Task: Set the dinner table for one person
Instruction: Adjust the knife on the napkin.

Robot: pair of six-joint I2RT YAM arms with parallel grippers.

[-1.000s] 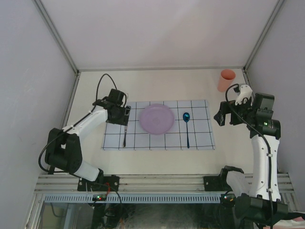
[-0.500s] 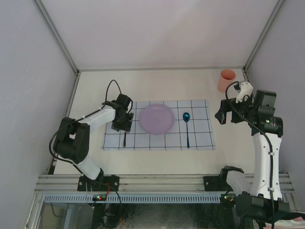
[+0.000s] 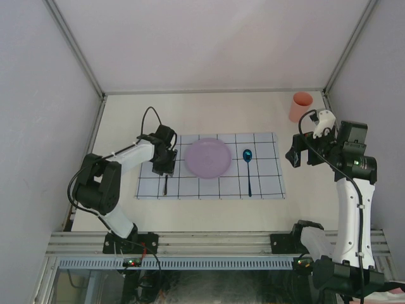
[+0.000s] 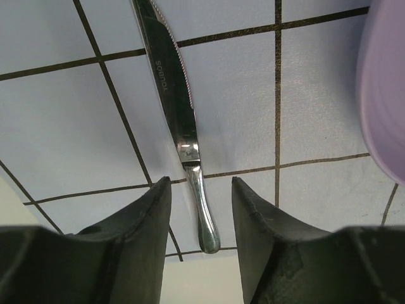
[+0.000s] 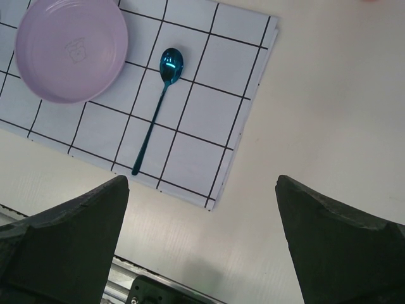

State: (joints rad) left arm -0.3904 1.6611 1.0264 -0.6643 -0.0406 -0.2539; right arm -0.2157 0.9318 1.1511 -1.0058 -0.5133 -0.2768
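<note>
The off-white dinner table [image 3: 215, 114] carries a pale grid-patterned placemat [image 3: 266, 183]. On the mat lie a lilac plate [image 3: 207, 158], a blue spoon [image 3: 248, 166] to its right and a steel knife [image 3: 166, 183] to its left. My left gripper [image 3: 163, 163] is low over the knife's near end. In the left wrist view its dark fingers [image 4: 142, 221] straddle the knife handle [image 4: 201, 209], open, with a gap on each side. My right gripper [image 3: 297, 155] hangs wide open over bare table right of the mat, holding nothing.
A salmon cup [image 3: 301, 106] stands upright at the far right corner of the table. The right wrist view shows the plate [image 5: 71, 50], the spoon [image 5: 158, 95], the mat's corner [image 5: 209, 190] and the aluminium rail [image 5: 145, 288] at the near edge.
My left gripper has moved toward the near edge and down over the knife's handle end, and its jaws have narrowed around the handle. The right arm has hardly moved.
</note>
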